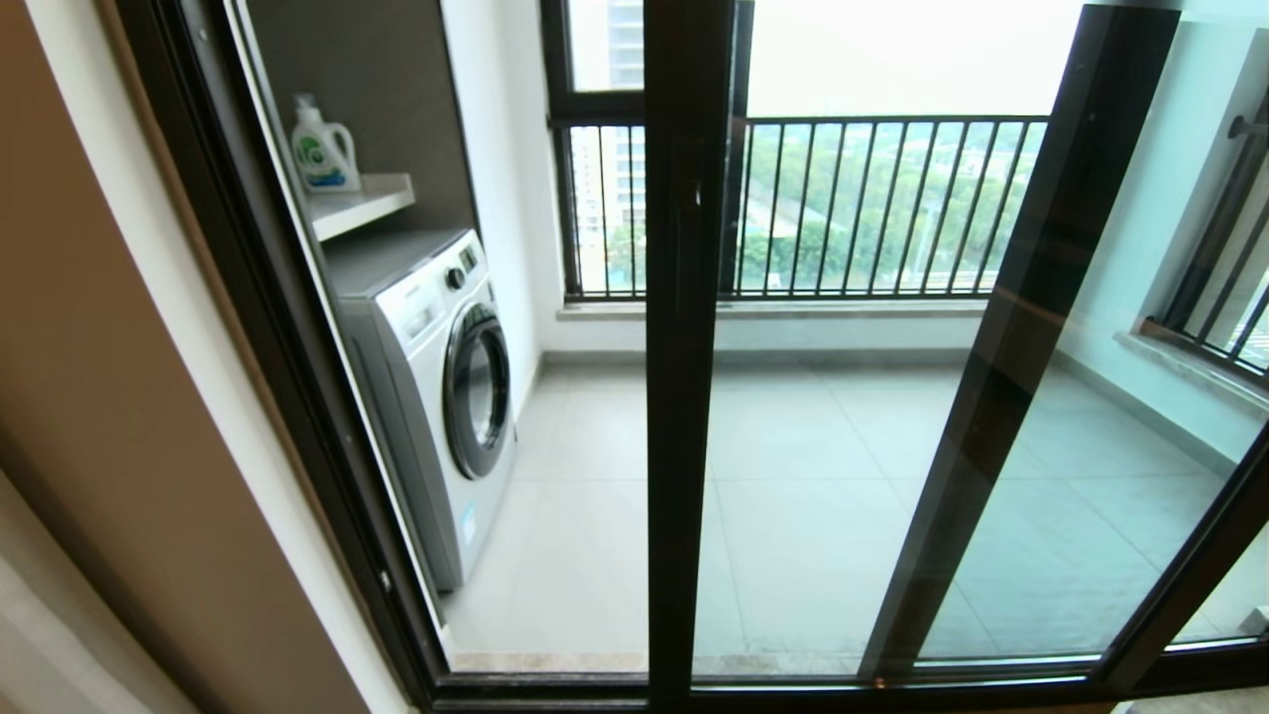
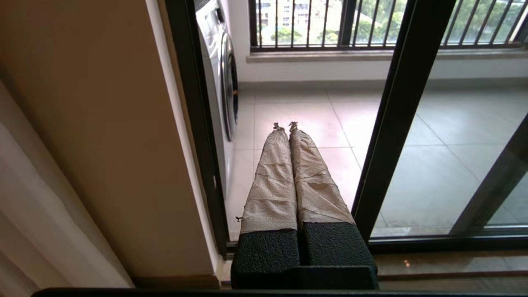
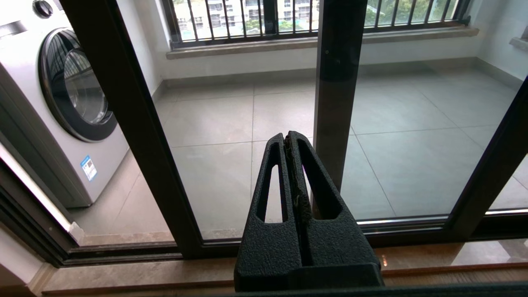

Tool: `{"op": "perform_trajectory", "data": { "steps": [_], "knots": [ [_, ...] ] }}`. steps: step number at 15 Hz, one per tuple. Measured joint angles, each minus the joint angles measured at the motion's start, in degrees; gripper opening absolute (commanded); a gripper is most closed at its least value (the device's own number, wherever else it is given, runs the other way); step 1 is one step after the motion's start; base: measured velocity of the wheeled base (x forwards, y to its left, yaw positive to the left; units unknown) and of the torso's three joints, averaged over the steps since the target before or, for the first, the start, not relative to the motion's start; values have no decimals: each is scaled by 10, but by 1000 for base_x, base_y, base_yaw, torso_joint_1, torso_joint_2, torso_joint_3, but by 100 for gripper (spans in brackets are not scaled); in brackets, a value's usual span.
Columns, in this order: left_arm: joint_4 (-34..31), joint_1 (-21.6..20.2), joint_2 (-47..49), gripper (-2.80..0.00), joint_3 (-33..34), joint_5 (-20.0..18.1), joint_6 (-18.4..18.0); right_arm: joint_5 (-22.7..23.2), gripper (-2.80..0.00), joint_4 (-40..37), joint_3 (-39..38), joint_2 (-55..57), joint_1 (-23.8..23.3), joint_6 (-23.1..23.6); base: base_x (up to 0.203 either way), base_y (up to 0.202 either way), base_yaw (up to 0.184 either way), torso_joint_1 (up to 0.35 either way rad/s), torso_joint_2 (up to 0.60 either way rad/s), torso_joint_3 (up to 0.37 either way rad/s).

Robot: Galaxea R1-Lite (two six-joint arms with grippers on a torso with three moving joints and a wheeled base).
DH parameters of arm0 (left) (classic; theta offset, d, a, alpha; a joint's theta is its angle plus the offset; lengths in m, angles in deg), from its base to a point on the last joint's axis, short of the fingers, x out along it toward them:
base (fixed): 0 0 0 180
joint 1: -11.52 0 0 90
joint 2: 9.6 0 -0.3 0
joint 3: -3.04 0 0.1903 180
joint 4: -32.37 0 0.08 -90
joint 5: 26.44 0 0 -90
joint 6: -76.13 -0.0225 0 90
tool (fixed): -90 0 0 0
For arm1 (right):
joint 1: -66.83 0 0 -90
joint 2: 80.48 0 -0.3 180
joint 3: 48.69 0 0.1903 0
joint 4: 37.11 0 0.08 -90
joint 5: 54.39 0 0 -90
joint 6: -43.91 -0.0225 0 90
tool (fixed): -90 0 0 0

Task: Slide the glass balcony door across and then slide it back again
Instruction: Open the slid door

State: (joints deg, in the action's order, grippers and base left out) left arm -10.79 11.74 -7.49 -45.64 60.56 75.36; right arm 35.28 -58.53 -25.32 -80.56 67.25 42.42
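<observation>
We face the glass balcony door (image 1: 684, 327), its dark upright standing at twelve o'clock in the head view, with the washing machine (image 1: 436, 377) at nine o'clock through the open gap. Neither arm touches it yet. The left gripper (image 2: 285, 125) is clenched on nothing, pointing between wall and upright; the right gripper (image 3: 288, 138) is likewise clenched and empty. We should press a closed fingertip pair flat against the upright's edge — push level, steadily, along the track.
</observation>
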Motion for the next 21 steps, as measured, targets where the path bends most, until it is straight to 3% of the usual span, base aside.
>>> {"op": "perform_trajectory", "data": {
  "steps": [2,6,9,13,15,17,21],
  "knots": [
    [25,0,-12,-280,65,-1,2,0,-280,0,0,0,0,0,0,0,0,0,0,0],
    [141,-1,-20,-280,199,-8,-6,0,-280,0,0,0,0,0,0,0,0,0,0,0],
    [153,-1,-21,-280,218,3,35,0,-280,0,0,0,0,0,0,0,0,0,0,0],
    [154,-1,-21,-280,220,8,11,0,-280,0,0,0,0,0,0,0,0,0,0,0],
    [153,0,-21,-280,221,14,34,0,-280,0,0,0,0,0,0,0,0,0,0,0],
    [144,0,-21,-280,221,44,63,0,-280,0,0,0,0,0,0,0,0,0,0,0],
    [147,0,-21,-280,223,17,-27,0,-280,0,0,0,0,0,0,0,0,0,0,0]
  ]
}}
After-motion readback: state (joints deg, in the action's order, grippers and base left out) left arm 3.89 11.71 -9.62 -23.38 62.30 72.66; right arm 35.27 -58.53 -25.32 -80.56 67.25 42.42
